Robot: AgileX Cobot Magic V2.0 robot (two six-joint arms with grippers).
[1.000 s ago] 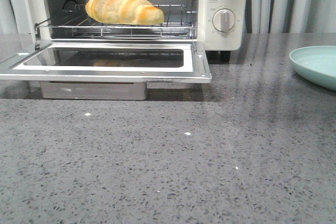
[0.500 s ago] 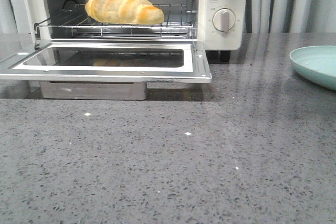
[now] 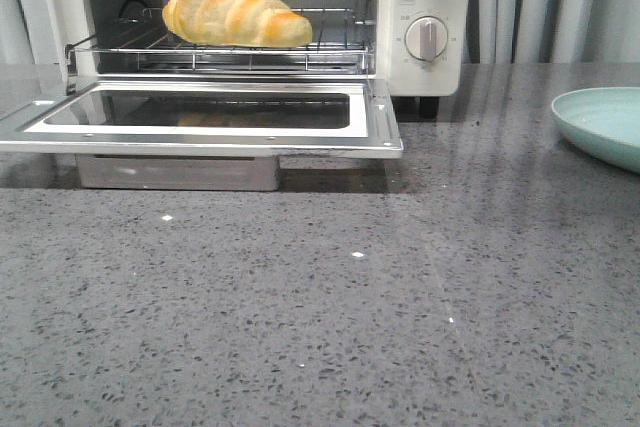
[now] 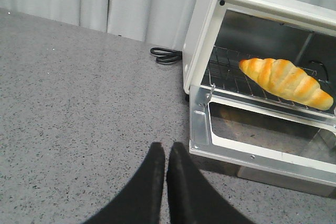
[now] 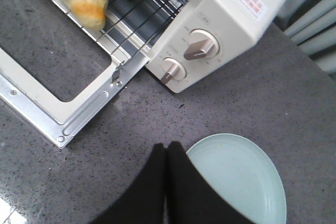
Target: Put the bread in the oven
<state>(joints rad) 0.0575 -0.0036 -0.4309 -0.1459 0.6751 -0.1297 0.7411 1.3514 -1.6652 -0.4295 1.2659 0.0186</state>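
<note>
I see the golden-yellow, croissant-shaped bread [image 3: 236, 13] lying on the wire rack [image 3: 330, 32] inside the cream-white toaster oven [image 3: 430, 67], around the middle of the rack. It has not moved at all in the last second; it sits in the same spot as before, and nothing else in the front view has shifted either. To me that means the bread has settled and will not roll off. The oven's glass-windowed drop-down door [image 3: 375, 127] is flat open in front of the oven, just above the grey speckled stone counter [image 3: 320, 327]. My left end effector [image 4: 165, 157] is pinched together with nothing in it, and it hangs over the counter to the left of the oven, well apart from the bread. My right end effector [image 5: 167, 156] is also pinched together and empty. It hangs in front of the oven's right side, near the round knobs [image 5: 199, 46], with its tips over the edge of a pale green round plate [image 5: 241, 182]. The plate has nothing on it. A black cord [image 4: 166, 55] lies on the counter behind the oven's left side. I think the main job is done, since the bread is in the oven. The door is not yet shut, so closing it could be the only thing left, if that is wanted.
</note>
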